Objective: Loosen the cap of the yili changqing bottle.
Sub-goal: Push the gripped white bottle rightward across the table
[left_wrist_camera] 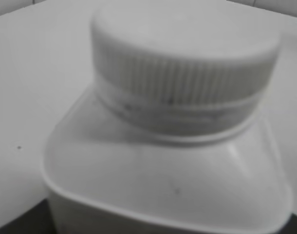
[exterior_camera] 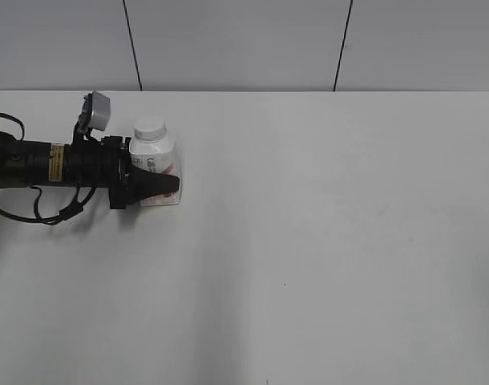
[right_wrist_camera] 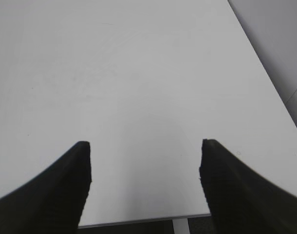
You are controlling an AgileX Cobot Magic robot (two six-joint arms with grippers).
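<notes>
- There was one bench (exterior_camera: 325, 241), white and flat, with a grey wall behind it
- There was one yili changqing bottle (exterior_camera: 155, 164) standing upright on the bench, near the far left part of it
- The bottle was small and white, with a pink-red label low on its body
- There was one cap (exterior_camera: 149, 128) on top of the bottle, white and round, with little ridges around its side
- In the left wrist view the cap (left_wrist_camera: 185, 58) filled the top of the picture and sat on the neck, with the sloped shoulders of the bottle (left_wrist_camera: 168, 180) below it, all a bit blurry
- Two arms belonged to the robot, but only one showed in the exterior view, a black one reaching in from the left side
- The left hand (exterior_camera: 152, 183) was around the lower body of the bottle, one dark finger lying across the front of the label, and it looked clamped on the bottle
- The cap stood free above that hand, with nothing touching it
- The right hand (right_wrist_camera: 144, 185) showed only in its own wrist view, with two black fingers (right_wrist_camera: 56, 195) held well apart and nothing between them
- Under the right hand was only bare white bench (right_wrist_camera: 139, 73), with the bench edge showing at the bottom
</notes>
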